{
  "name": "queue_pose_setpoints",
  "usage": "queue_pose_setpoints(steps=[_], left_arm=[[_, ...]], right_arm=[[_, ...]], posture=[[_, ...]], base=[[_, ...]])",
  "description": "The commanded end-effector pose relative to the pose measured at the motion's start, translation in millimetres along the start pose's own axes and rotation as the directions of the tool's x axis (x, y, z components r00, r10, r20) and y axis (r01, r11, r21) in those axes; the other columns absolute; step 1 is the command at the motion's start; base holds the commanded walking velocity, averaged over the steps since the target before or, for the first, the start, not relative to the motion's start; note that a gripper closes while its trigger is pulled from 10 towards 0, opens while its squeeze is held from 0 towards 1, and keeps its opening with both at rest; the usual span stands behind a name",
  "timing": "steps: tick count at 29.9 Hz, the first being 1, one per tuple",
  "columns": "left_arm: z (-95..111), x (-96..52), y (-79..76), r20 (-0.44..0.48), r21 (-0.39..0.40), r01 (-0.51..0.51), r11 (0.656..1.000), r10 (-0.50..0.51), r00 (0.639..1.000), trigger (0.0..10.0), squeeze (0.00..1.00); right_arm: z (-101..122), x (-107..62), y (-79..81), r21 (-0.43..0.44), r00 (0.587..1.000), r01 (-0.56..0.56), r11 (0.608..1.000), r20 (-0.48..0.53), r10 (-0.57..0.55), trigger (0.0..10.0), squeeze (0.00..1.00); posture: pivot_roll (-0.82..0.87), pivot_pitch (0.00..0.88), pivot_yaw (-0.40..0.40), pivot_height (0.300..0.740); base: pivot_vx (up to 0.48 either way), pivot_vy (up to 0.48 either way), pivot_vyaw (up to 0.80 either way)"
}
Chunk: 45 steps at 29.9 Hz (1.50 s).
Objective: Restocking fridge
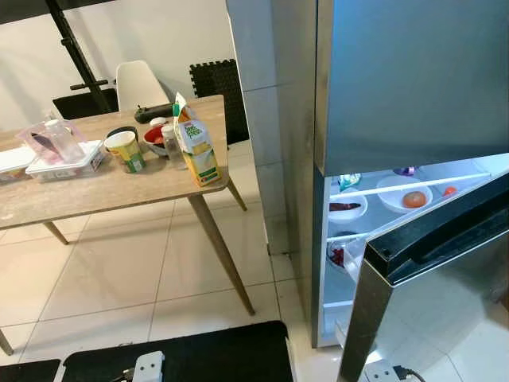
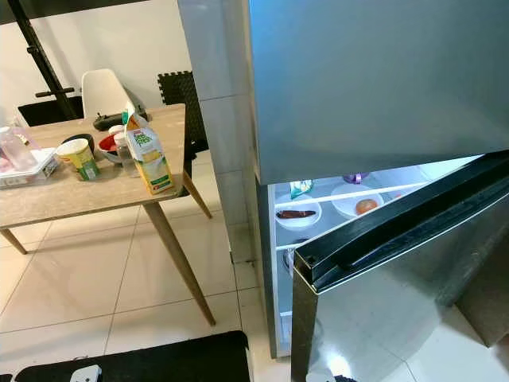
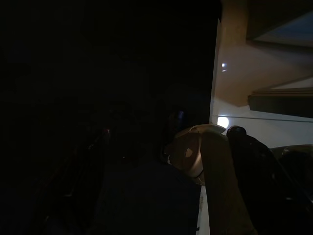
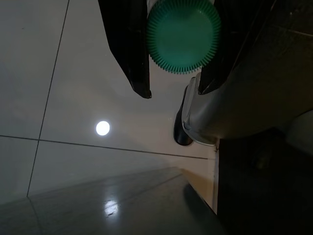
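Right gripper (image 4: 173, 90) clamped on a ribbed green round cap (image 4: 183, 35) over pale floor tiles (image 4: 73, 98), left gripper's state unreadable in the dark, steel fridge door (image 1: 429, 278) ajar

Before me, the steel fridge's lower door (image 1: 429, 263) stands half open, its black-edged top crossing the lit shelf opening. White bowls (image 1: 404, 193) crowd the glass shelf (image 1: 413, 185); room remains above them. The open tiled floor (image 1: 135, 270) lies between the fridge and the wooden table (image 1: 95, 187).
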<state>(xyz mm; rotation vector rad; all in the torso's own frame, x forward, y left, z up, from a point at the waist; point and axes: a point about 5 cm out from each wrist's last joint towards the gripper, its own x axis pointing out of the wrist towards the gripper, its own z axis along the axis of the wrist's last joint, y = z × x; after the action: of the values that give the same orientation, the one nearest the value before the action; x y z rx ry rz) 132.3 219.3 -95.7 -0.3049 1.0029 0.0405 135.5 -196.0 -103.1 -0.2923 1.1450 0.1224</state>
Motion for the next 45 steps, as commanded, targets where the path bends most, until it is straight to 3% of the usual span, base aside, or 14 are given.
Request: queue_pose_setpoints(steps=[1, 45], left_arm=[[3.5, -1.5, 5.6, 0.008, 0.008, -0.018, 1.000, 0.018, 1.000, 10.0, 0.00], [3.5, -1.3, 5.3, 0.008, 0.007, -0.019, 1.000, 0.019, 1.000, 10.0, 0.00]], right_arm=[[4.6, 0.8, 5.5, -0.013, 1.000, -0.019, 1.000, 0.006, 0.019, 10.0, 0.00], [3.8, 0.7, 5.6, -0.014, 1.000, -0.019, 1.000, 0.004, 0.019, 10.0, 0.00]], posture=[[0.01, 0.000, 0.101, 0.740], [0.01, 0.000, 0.100, 0.740]], base=[[0.000, 0.000, 0.00], [0.000, 0.000, 0.00]])
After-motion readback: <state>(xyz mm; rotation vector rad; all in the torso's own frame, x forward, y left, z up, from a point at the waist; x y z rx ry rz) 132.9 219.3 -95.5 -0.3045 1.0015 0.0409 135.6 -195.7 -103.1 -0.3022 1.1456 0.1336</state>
